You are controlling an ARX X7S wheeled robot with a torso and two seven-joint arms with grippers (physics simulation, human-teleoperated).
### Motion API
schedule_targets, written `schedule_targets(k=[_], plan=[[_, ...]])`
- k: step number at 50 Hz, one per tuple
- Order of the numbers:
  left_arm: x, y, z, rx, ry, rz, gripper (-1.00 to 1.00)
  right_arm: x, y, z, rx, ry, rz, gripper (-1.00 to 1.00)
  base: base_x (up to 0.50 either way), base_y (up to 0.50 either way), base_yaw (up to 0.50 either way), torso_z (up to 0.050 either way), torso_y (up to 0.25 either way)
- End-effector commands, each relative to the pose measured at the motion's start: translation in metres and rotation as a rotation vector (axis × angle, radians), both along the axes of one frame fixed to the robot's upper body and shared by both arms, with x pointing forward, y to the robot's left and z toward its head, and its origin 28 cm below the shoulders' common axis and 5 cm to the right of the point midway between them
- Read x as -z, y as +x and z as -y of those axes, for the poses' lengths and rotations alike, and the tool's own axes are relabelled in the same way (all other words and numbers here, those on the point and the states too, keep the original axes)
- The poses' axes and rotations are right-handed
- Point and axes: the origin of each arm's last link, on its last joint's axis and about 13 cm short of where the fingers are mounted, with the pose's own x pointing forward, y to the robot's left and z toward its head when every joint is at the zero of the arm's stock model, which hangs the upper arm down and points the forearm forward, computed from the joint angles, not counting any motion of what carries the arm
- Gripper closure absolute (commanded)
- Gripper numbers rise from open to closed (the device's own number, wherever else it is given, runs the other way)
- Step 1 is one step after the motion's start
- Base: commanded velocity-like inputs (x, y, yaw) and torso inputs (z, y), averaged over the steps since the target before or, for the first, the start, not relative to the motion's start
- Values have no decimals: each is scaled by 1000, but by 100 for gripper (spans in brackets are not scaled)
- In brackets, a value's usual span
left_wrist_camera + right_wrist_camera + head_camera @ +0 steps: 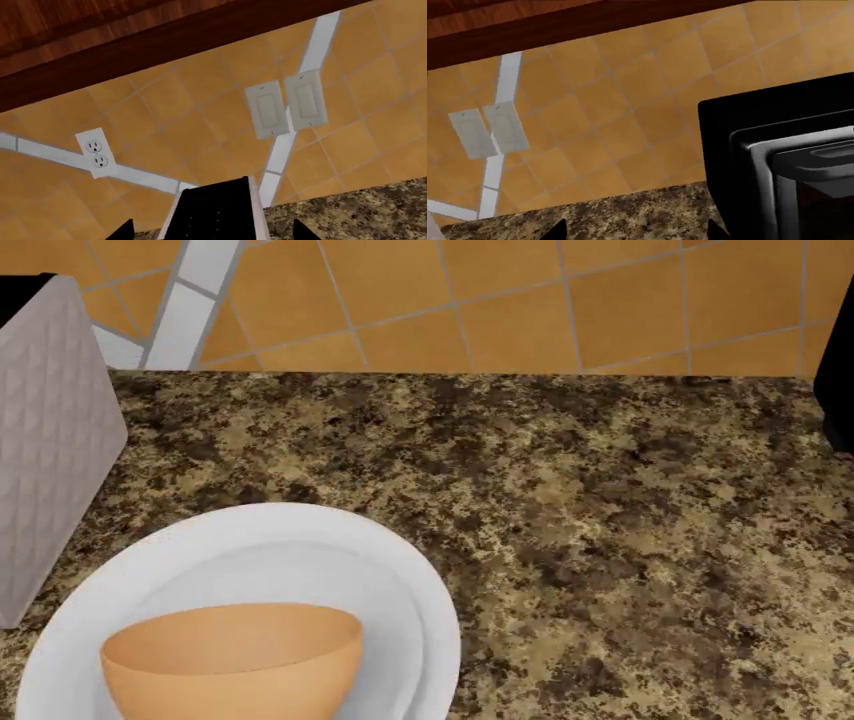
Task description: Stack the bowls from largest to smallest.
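Two bowls are seen nested on a speckled brown-and-tan granite countertop [601, 520] in the head view; a small, deep orange-tan bowl [234, 660] is tipped toward the back inside a broad, shallow white bowl [400, 580], toward that bowl's near side, and both are cut off by the lower edge of the view; whether a third bowl lies between them cannot be told, though a faint inner ridge is visible in the white surface. A pale grey quilted-pattern box-like appliance [54, 440] is stood just beside the white bowl at the left, and a wall of orange square tiles [534, 300] crossed by a white tile strip is shown behind the counter. In the left wrist view a white double power outlet [93, 152] and a pair of off-white rocker light switches [287, 107] are set into the tiled wall beneath a dark wooden cabinet [100, 45]; only two dark fingertips [123, 231] are caught at the picture's edge, set well apart. In the right wrist view a black glass-fronted microwave-like appliance [787, 150] is stood on the granite against the wall; the right gripper's dark fingertips [557, 231] are likewise glimpsed far apart, with nothing held between them.
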Motion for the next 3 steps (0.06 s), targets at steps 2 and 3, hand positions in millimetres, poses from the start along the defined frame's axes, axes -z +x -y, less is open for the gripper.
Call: schedule_targets(k=[2,3], plan=[[-36,-6,-10,15,-36,72,-100,-71,12,-22,-73,-159,96,-100,0,0,0,0,0],[-37,-5,-10,14,-38,74,-100,-90,-10,-22,-61,-165,239,-100,0,0,0,0,0]])
